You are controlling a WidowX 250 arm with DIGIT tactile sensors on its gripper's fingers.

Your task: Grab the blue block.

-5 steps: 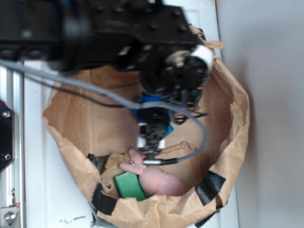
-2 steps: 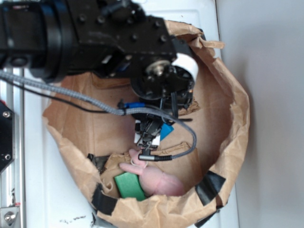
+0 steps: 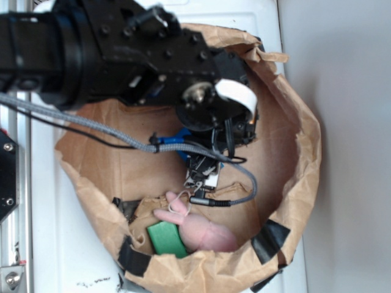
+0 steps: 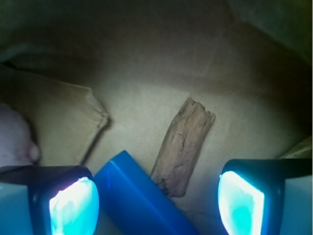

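Two fingers of the pincer [image 4: 156, 196] stand wide apart, gripping nothing, low inside the paper bag [image 3: 299, 152]. The block [image 4: 139, 200] lies between them, nearer the left finger, its corner just beside the wood strip [image 4: 183, 147]. Approach looks nearly done; next, I judge, shift slightly left to centre, descend, then close.
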